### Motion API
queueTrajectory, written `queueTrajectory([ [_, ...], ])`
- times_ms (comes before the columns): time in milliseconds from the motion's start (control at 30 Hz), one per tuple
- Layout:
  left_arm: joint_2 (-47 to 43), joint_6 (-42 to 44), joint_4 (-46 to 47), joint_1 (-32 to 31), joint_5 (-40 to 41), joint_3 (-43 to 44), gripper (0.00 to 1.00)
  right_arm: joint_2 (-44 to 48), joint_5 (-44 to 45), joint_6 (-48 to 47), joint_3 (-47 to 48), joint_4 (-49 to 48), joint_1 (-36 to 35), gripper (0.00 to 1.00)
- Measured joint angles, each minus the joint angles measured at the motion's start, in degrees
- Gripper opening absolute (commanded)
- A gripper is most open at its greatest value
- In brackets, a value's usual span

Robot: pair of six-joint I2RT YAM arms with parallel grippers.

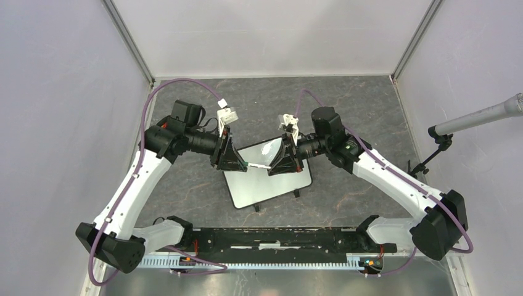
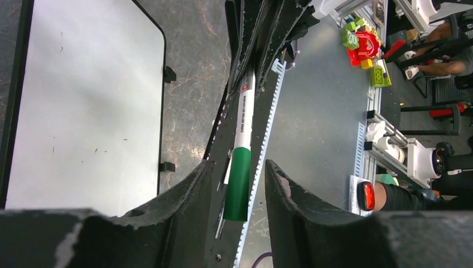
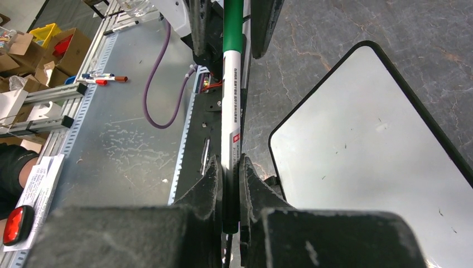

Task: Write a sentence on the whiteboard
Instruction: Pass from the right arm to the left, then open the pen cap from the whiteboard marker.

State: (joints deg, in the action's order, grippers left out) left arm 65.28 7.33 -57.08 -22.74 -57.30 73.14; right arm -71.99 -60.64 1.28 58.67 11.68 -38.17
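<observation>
The whiteboard (image 1: 262, 185) lies flat on the dark mottled surface (image 1: 358, 111), about midway between the two arms and turned askew, its near-left corner pointing toward the bases. From above, its far edge shows partly in the gap between the two grippers. Each wrist view crops it: the left one at the top and left border, the right one at the right border. What shows of it is white, with a few tiny dark specks.

A marker (image 3: 231, 106) hangs level between the arms, above the board's far part. The right fingers (image 3: 212, 184) are closed tight on the white barrel, and that end of the barrel disappears between them, so it cannot be made out. The print along the barrel is too small to read.

The left fingers (image 2: 195, 190) stand partly open on either side of the green cap (image 2: 239, 184), with a thin gap showing on both sides. They bracket it without clearly gripping it. From above the marker is only a thin sliver between the black fingers, and contact there cannot be judged
</observation>
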Motion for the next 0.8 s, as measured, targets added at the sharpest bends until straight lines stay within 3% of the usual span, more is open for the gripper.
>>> queueTrajectory([
  [167, -0.46, -0.26, 1.55, -0.28, 0.22, -0.68, 0.13, 0.0, -0.22, 0.22, 0.0, 0.04, 0.0, 0.0],
  [200, -0.63, -0.52, 1.95, -0.33, -0.04, -0.96, 0.08, 0.0, -0.13, 0.24, 0.0, 0.07, 0.0, 0.06],
  [300, -1.49, -1.18, 3.58, -0.55, -0.48, -1.79, 0.03, 0.04, -0.33, 0.33, 0.0, 0.02, 0.09, 0.55],
  [333, -1.88, -1.68, 4.46, -0.52, -0.66, -2.32, 0.03, 0.09, -0.02, 0.92, 0.02, -0.09, 0.26, 0.67],
  [367, -2.29, -2.32, 5.64, -0.52, -0.72, -3.02, 0.03, 0.13, 0.39, 1.55, 0.02, -0.28, 0.52, 0.72],
  [500, -4.28, -8.26, 12.96, -0.07, -1.49, -7.21, 0.02, 0.72, 0.94, 6.58, 0.04, -4.04, 4.07, 0.83],
  [633, -6.29, -18.6, 24.79, 1.92, -2.91, -12.68, 0.02, 3.58, 1.79, 14.84, -2.6, -14.27, 8.76, 0.98],
  [733, -7.21, -28.46, 36.5, 3.74, -3.98, -16.96, 0.03, 6.16, 1.92, 18.29, -3.87, -18.12, 9.4, 0.98],
  [800, -7.54, -33.99, 43.1, 4.39, -4.39, -19.19, 0.02, 6.58, 1.01, 21.16, -3.87, -21.88, 9.29, 0.92],
])
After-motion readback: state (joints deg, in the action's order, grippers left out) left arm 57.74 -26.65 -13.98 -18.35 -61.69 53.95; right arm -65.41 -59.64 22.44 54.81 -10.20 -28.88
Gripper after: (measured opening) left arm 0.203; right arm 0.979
